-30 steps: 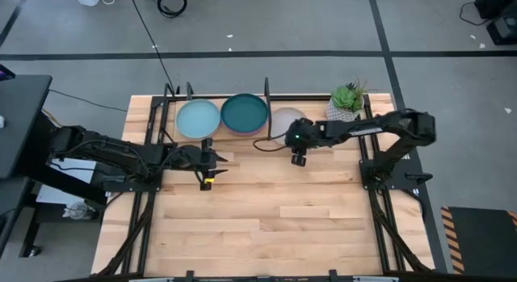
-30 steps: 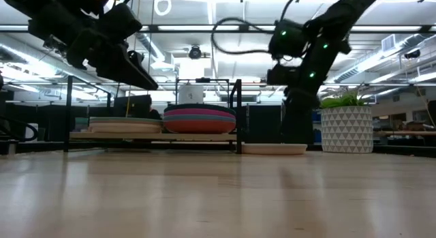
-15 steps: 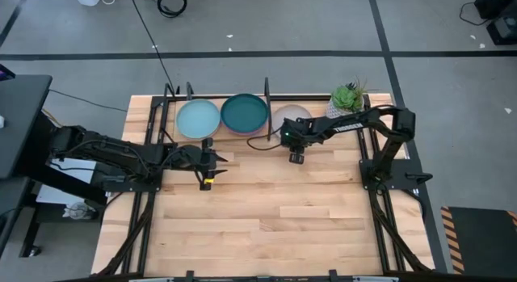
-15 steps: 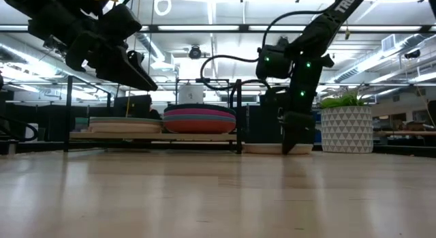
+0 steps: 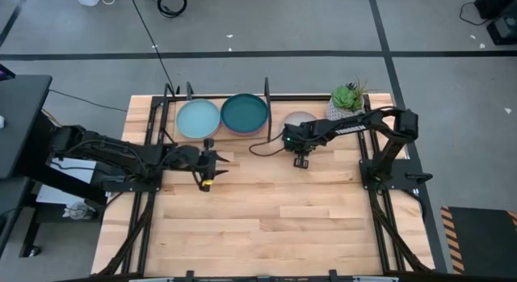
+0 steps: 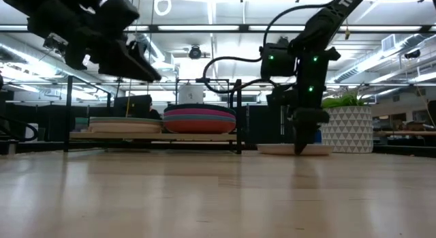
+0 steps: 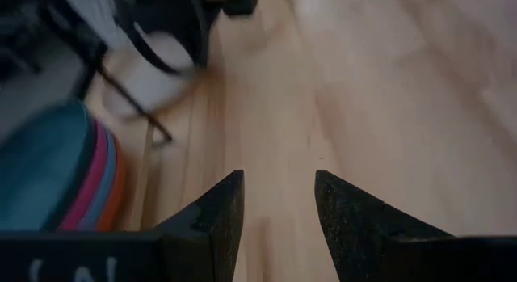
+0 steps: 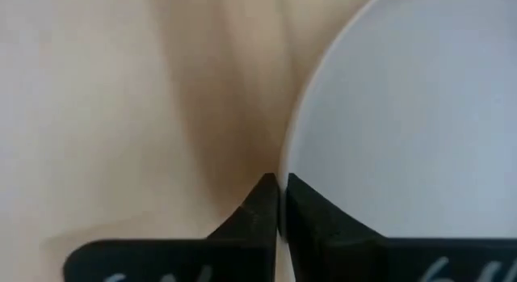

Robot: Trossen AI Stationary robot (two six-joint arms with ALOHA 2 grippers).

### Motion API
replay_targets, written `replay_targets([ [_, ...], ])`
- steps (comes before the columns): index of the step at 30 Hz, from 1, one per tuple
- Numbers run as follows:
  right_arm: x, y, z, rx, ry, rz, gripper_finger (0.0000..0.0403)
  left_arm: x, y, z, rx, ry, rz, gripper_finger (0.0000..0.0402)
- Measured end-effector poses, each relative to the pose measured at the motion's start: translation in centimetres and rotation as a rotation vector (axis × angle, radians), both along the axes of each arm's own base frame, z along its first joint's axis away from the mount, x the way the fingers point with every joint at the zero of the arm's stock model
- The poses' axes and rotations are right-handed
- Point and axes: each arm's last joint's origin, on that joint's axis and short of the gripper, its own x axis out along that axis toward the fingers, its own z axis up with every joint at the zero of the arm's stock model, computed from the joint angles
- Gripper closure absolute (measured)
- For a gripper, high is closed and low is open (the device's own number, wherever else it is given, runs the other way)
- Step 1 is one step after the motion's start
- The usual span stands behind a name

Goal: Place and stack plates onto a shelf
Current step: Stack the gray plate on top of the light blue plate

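Observation:
A pale plate lies on the table just right of the shelf. My right gripper stands at its near rim, pointing down, shut on it. On the shelf a light blue plate lies at the left. A dark teal plate tops a stack of coloured plates beside it. My left gripper hovers open above the table in front of the shelf, holding nothing. My right gripper pinches the pale plate's rim between its two fingers, one fingertip inside the plate and the other outside. The fingers come from above, pointing down, at the plate's near edge. The plate rests flat on the table.
A potted plant in a white patterned pot stands right behind the pale plate, at the table's far right. The shelf's black rods rise just left of the plate. Bare wooden tabletop stretches across the near half.
My right gripper has come down onto the pale plate's near rim and shut on it. The plate has slid a little toward the table's right edge, away from the shelf, and stays flat on the table.

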Motion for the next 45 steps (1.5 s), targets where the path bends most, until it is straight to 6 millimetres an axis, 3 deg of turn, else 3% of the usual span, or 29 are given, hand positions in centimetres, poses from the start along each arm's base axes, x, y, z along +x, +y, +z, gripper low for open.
replay_targets([
  [6,-0.8,2.7,1.5,0.078,0.031,0.013,0.0378,0.5,-0.5,0.7,0.090,-0.078,-0.072,0.0242],
  [14,-1.4,7.3,5.6,0.353,-0.166,0.227,0.0383,2.1,-2.1,-1.3,0.293,-0.025,-0.094,0.0227],
  [20,-1.4,9.1,7.7,0.378,-0.301,0.289,0.0382,4.0,-3.4,-1.6,0.425,-0.071,-0.111,0.0181],
  [28,-0.5,10.8,8.3,0.436,-0.414,0.393,0.0383,7.8,-4.0,-0.1,0.452,-0.070,-0.124,0.0153],
  [39,0.4,12.3,9.2,0.438,-0.556,0.551,0.0383,10.8,-3.5,-1.1,0.434,0.012,-0.169,0.0174],
  [45,0.7,12.8,9.5,0.393,-0.607,0.633,0.0383,10.8,-3.5,-1.1,0.433,0.016,-0.172,0.0242],
])
